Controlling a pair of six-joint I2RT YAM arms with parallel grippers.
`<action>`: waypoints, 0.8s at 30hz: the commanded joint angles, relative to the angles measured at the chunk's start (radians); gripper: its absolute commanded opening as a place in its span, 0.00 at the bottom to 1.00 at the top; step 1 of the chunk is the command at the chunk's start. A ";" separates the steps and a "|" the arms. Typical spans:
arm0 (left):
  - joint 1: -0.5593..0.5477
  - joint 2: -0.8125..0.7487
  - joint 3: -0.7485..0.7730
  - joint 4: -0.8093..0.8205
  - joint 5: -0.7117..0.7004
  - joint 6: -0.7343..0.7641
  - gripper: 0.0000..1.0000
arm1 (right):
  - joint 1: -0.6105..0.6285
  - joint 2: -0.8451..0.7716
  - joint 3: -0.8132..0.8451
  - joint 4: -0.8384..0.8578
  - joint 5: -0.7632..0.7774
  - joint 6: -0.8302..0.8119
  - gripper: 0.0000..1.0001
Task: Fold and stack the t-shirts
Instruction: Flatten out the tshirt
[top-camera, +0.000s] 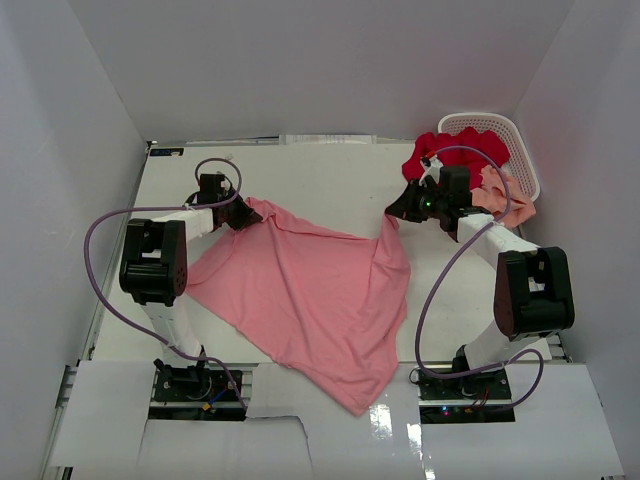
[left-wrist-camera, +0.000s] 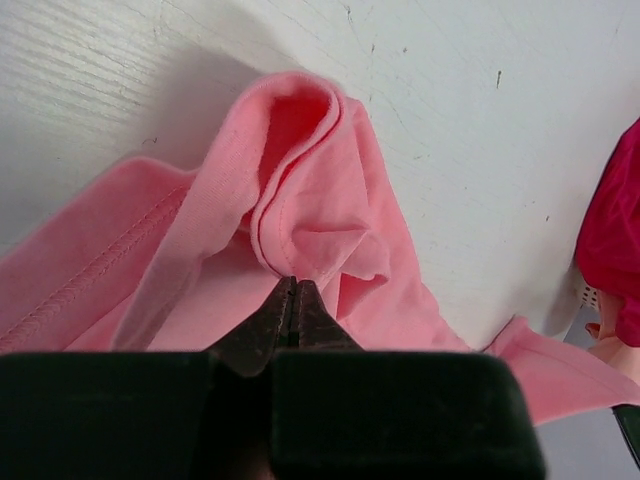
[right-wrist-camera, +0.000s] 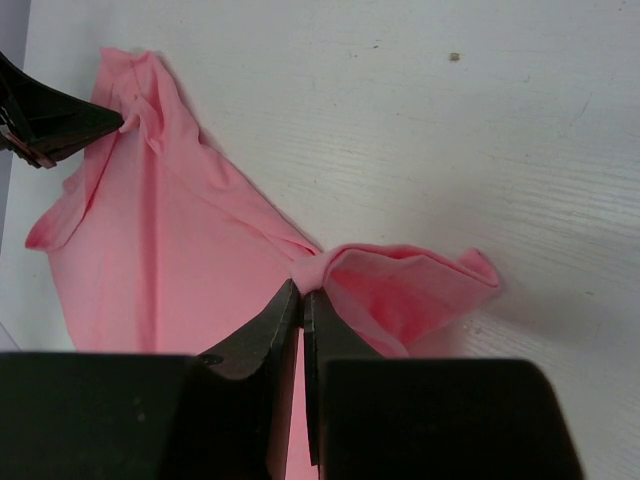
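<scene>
Pink t-shirt (top-camera: 310, 300) lies spread across the table (top-camera: 330, 180), reaching its near edge. Left gripper (left-wrist-camera: 294, 283) and right gripper (right-wrist-camera: 302, 290): jaws clamped on bunched far-side corners. Judged soft, light, limp; grip hems.

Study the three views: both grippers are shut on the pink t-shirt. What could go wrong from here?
1. The left gripper and right gripper each pinch only a small bunched fold of the pink t-shirt, so it may slip out when pulled taut.
2. The shirt's lowest corner reaches the near table edge and could snag there.
3. The right arm sits close to the red t-shirt at the basket and might drag it.
</scene>
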 joint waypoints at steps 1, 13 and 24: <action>0.010 0.008 0.024 0.010 0.020 0.010 0.00 | 0.003 -0.035 -0.005 0.035 -0.007 -0.019 0.08; 0.076 0.054 0.241 -0.100 0.017 0.127 0.00 | -0.004 -0.040 0.059 -0.016 0.030 -0.050 0.08; 0.133 0.228 0.558 -0.114 0.110 0.172 0.00 | -0.004 0.071 0.205 -0.039 0.018 -0.051 0.08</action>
